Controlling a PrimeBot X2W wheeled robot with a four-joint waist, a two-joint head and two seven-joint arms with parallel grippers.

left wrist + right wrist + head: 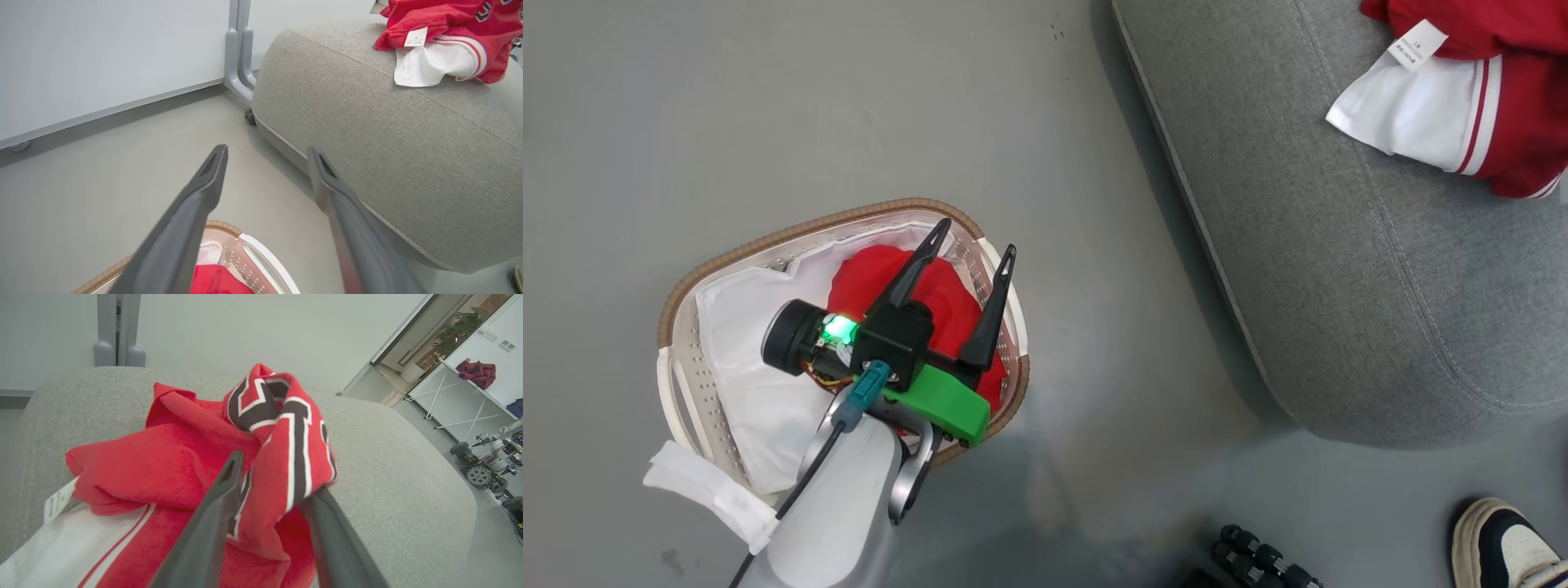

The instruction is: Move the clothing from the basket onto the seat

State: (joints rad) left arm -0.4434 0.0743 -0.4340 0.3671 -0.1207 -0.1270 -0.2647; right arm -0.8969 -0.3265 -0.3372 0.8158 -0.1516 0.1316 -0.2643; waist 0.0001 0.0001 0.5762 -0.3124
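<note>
Hovering over the basket (915,202), lower left of the head view: left claw (977,236), fingers spread wide, nothing between them. The tips point past the far rim rather than down into the basket, so it reads as lining up, not grabbing. Under it a red shirt (947,300) is bunched against the right-hand wall, on top of the white liner (743,343). That one is not moved yet, so the job is about half done by my count. The wide spread makes sense there: a soft heap needs a big bite from above.

Lower right corner: someone's shoe (1503,543) on the floor, apart from both basket and seat.

Further out, upper right: grey seat (1339,269), well apart from the basket with floor between them. A red and white jersey (1519,106) lies crumpled at the top right corner, white tag (1417,42) turned up, its weight on the seat.

Right wrist view: right claw (278,473) is at that jersey, fingers parted, a fold with dark lettering standing up between them. The cloth touches both fingers but looks slack, so I'd call it loose in the gap, not pinched. It sits well in from the rounded edge, likely so it won't slide off.

Risk: the fold snags a finger if that arm pulls away.
</note>
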